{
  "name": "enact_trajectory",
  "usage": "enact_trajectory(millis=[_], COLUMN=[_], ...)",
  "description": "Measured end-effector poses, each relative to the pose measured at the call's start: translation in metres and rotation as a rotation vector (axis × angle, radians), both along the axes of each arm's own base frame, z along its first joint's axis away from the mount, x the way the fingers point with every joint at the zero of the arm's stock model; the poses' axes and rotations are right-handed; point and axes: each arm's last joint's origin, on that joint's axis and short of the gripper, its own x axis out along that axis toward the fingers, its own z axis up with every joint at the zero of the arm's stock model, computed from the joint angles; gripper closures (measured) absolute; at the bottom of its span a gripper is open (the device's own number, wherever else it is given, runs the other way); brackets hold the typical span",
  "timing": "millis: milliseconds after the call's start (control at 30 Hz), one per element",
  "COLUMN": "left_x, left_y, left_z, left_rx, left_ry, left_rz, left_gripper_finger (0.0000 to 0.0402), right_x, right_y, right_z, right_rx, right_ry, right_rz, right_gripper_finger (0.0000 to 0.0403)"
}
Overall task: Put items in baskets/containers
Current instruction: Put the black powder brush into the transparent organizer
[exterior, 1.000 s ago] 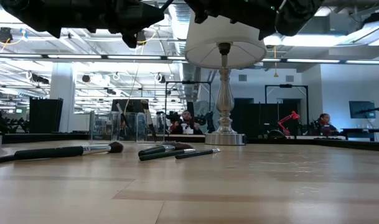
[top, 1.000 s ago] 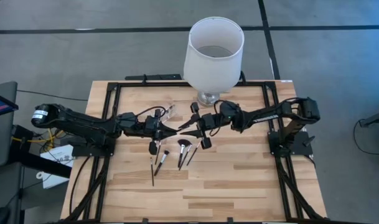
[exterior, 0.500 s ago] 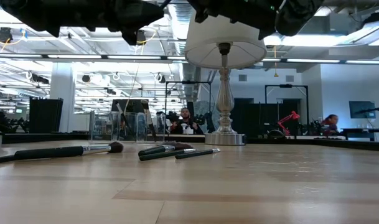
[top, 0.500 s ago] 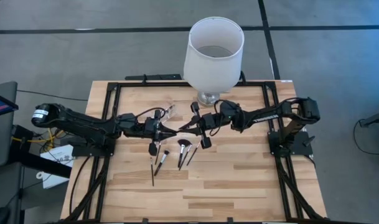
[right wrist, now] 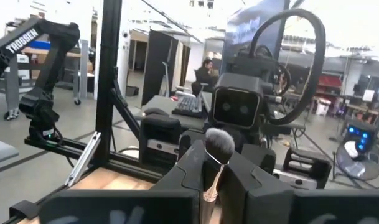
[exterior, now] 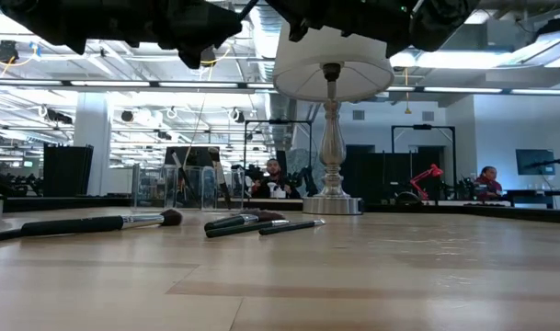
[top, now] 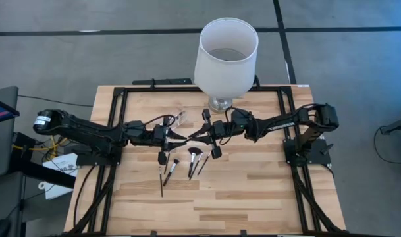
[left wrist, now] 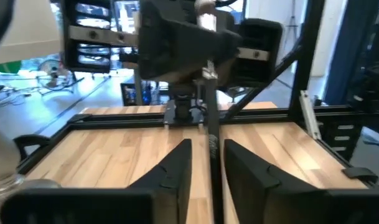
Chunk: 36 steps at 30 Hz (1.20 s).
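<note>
Above the middle of the table my two grippers face each other, both pointing level. One makeup brush [right wrist: 219, 144] spans between them. My right gripper [top: 201, 131] is shut on it. My left gripper [left wrist: 206, 144] is open, its fingers standing on either side of the brush's thin dark handle [left wrist: 212, 163] with a sliver of gap on each side. Several other brushes [top: 180, 164] lie flat on the wood beneath the grippers. The clear container [top: 178, 118] lies just beyond my left gripper [top: 179, 137]. My right gripper pinches the brush between its two fingers at about the silver ferrule [right wrist: 209, 190], coming level from the table's right. The grey bristle head stands up above the fingertips. The handle runs on toward my left gripper, and the brush is clear of the table.
A large white lampshade [top: 226, 56] on a silver metal base [top: 220, 103] stands at the table's far edge, close behind the grippers. A black frame [top: 121, 99] runs around the tabletop. The near quarter of the wood [top: 213, 204] is bare.
</note>
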Motion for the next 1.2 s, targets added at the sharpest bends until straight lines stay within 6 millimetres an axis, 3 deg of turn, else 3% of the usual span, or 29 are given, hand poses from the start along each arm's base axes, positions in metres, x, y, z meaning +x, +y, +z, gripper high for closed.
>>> enact_trajectory(millis=[233,433,600,733,900,1200], left_x=[-0.004,-0.024,-0.044,-0.048,-0.054,-0.066], left_y=[0.004,0.008,0.007,-0.001,-0.012,-0.046], left_z=[0.005,0.024,0.017,-0.001,-0.018,-0.012], left_rx=[0.003,-0.004,-0.022,-0.087,-0.026,0.004], left_ry=[-0.021,-0.055,0.121,0.223,0.275,0.243], left_rz=[0.132,0.216,0.135,0.063,-0.022,-0.335], left_gripper_finger=[0.0277,0.0281,0.0302,0.0334,0.0392,0.0397], right_x=[-0.002,-0.025,-0.028,-0.008,0.038,0.113], right_y=[0.014,0.033,0.036,0.027,0.014,-0.006], right_z=[-0.001,0.018,0.024,0.006,-0.010,-0.021], right_rx=[-0.011,-0.108,-0.018,0.035,-0.012,-0.052], right_ry=[0.068,0.166,0.135,0.090,0.103,0.215], right_rz=[-0.155,-0.443,-0.549,-0.572,-0.613,-0.608], right_gripper_finger=[0.0388,0.0394,0.0392,0.0394,0.0394,0.0394])
